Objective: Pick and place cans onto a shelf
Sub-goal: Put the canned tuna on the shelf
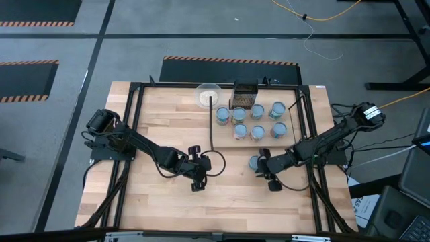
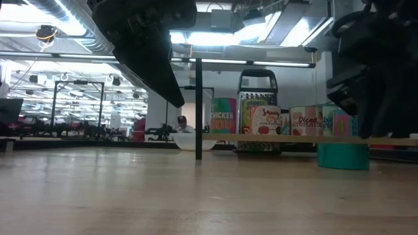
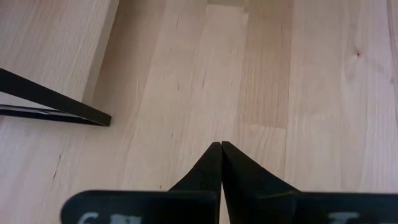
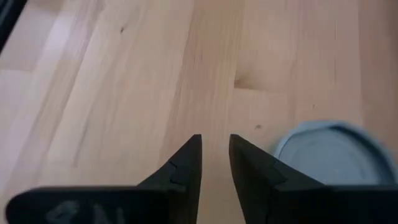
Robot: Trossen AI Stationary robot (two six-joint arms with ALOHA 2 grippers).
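Several cans point(image 1: 257, 121) with pale blue tops stand upright on their bases on the shelf point(image 1: 228, 138), a pale board with a black bar along its left edge; in the low view they stand in a row point(image 2: 281, 121) on the raised board. One more can point(image 1: 254, 162) stands on the table in front of the shelf; it also shows in the low view point(image 2: 343, 155) and the right wrist view point(image 4: 329, 152). My right gripper point(image 4: 215, 146) is open by a narrow gap, low over the table just beside this can, touching nothing. My left gripper point(image 3: 221, 146) is shut and empty over bare table at mid-table point(image 1: 201, 168).
A whitish bowl point(image 1: 208, 94) and a dark grater point(image 1: 245, 94) stand at the far edge behind the shelf. The shelf's black post point(image 2: 198, 108) rises in the low view. Bare tabletop point(image 1: 154, 195) lies in front and to the left, inside a black frame.
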